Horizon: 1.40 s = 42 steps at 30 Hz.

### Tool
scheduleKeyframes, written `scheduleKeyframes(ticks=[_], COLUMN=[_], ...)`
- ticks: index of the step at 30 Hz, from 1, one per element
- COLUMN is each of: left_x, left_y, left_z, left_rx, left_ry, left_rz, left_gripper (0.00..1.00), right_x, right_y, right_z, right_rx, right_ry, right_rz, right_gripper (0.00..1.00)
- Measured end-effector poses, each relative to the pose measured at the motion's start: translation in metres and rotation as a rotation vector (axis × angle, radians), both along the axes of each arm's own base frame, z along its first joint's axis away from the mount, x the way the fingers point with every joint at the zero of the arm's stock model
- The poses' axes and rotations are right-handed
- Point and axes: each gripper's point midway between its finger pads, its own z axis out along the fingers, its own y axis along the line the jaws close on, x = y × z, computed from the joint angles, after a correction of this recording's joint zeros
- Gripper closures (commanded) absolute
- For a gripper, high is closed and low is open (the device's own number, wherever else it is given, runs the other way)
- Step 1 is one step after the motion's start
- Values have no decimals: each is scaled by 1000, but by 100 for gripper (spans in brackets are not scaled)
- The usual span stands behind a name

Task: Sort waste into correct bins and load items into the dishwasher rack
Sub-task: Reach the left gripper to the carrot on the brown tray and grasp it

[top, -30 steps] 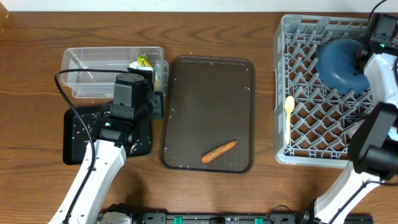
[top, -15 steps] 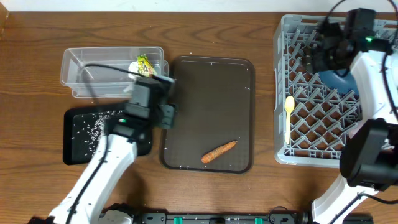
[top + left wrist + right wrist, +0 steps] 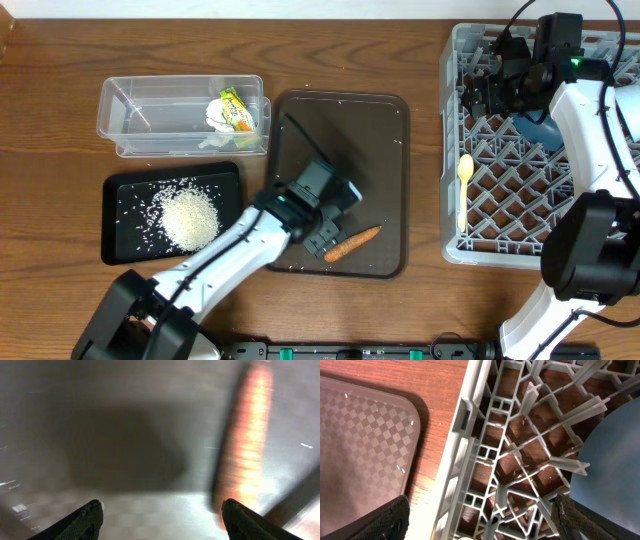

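A wooden table [image 3: 330, 50] with a warm brown grain filled most of the overhead view; only a pale strip beyond it showed along the top edge. The grey dishwasher rack [image 3: 449, 200] sat at the table's right end. A dark blue plate [image 3: 535, 128] stood among its far pegs, partly hidden by the right arm. Left of the rack, in the middle of the table, lay the dark brown tray [image 3: 340, 150], flecked with a few white grains.

Left of the tray sat the two bins. The clear bin [image 3: 150, 120] was on the far side. The black bin [image 3: 125, 240] was nearer and held a pile of white rice [image 3: 190, 218] with loose grains scattered around it. The snack wrapper [image 3: 235, 107] and the crumpled tissue [image 3: 218, 115] lay touching at the clear bin's right end.

The carrot piece [image 3: 358, 241] lay aslant on the near part of the tray. The left gripper [image 3: 325, 240] hung just beside it. In the blurred left wrist view its fingers stood wide apart and held nothing, and the carrot [image 3: 247, 445] lay nearer the right-hand finger.

The pale yellow spoon [image 3: 463, 185] lay along the rack's left edge. The right gripper [image 3: 480, 515] hovered over the rack's far left part with its fingers spread wide and empty. In its wrist view the rack wall [image 3: 455, 460] ran below it and the plate [image 3: 610, 460] lay off to one side.
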Motion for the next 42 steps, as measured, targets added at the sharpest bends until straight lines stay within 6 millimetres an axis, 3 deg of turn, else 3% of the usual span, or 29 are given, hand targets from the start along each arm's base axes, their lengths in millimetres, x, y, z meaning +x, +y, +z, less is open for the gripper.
scheduleKeyframes(ticks=[4, 9, 13, 20, 26, 37, 42], left_x=[-26, -44, -49, -48, -28, -20, -15], left_y=[-20, -34, -37, -34, -28, -20, -16], left_z=[0, 2, -4, -37, -43, -44, -44], left_rx=[-48, -91, -90, -24, 41, 89, 115], left_ry=[70, 120, 144, 200, 101, 62, 36], left_rz=[-85, -145, -169, -167, -153, -141, -130], left_gripper=[18, 15, 15, 17, 36, 77, 87], right_x=[-2, -3, -3, -4, -6, -9, -9], right_y=[0, 1, 1, 1, 1, 1, 1], right_z=[-1, -1, -1, -2, -2, -4, -4], right_rx=[5, 9, 9, 17, 20, 23, 23], right_ry=[10, 17, 17, 26, 34, 49, 49], right_rz=[-8, -10, -10, -25, -31, -33, -33], right_gripper=[9, 9, 9, 9, 11, 11, 11])
